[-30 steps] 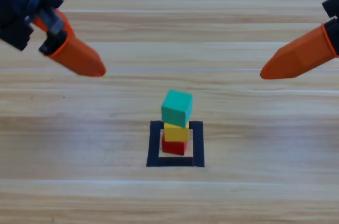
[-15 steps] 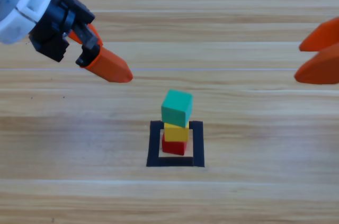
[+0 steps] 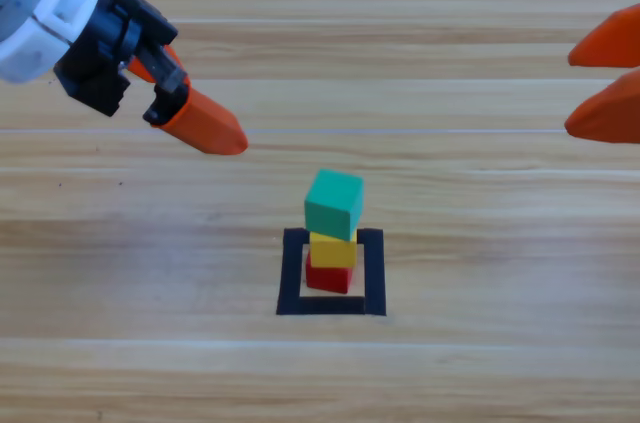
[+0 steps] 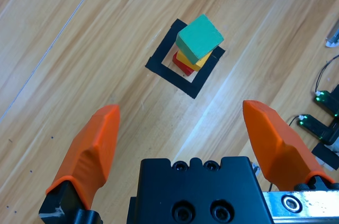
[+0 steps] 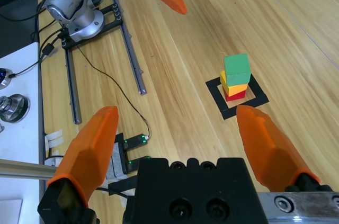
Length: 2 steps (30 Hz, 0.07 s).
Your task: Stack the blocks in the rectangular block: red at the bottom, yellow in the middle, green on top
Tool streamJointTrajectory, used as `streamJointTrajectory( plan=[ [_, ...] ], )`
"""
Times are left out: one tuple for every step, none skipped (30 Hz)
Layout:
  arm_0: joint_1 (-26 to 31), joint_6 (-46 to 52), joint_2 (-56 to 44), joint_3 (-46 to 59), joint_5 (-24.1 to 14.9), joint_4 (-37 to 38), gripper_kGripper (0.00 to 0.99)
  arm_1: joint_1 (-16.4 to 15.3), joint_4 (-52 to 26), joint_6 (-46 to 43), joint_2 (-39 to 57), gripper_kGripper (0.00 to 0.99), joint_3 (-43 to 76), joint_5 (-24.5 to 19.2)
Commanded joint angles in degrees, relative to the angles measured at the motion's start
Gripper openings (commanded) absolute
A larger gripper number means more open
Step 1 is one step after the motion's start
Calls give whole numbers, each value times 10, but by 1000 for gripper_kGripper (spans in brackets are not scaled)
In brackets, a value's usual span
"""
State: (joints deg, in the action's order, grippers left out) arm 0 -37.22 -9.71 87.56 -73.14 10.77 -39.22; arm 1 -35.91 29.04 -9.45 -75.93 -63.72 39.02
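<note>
Stack stands upright inside the rectangular block (image 3: 331,310) — long axis vertical. Red (image 3: 328,277) at the base on the wood within the tape outline, yellow (image 3: 333,249) on it, green (image 3: 334,204) on top. Green is turned a little against the two below and overhangs them slightly. Tape square lies near the middle of the table (image 3: 480,363), toward the near side.

Left gripper (image 4: 183,134) hangs far-left of the stack, well apart from it; the left wrist view shows its jaws spread wide with nothing between them, the stack ahead and between the tips. Right gripper (image 3: 610,83) sits at the right edge, far-right of the stack, well apart; jaws wide apart and empty.

Against half a second ago: stack unchanged, left gripper in nearly the same spot, right gripper drawn a touch farther toward the right edge. A second ago the left gripper sat farther left, and the right reached farther in.
</note>
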Motion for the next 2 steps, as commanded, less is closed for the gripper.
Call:
streamJointTrajectory(
  plan=[
    [7,6,17,15,-7,5,990,-22,-7,0,-27,990,-1,-16],
    [7,6,17,15,-7,5,990,-22,-7,0,-27,990,-1,-17]
  ],
)
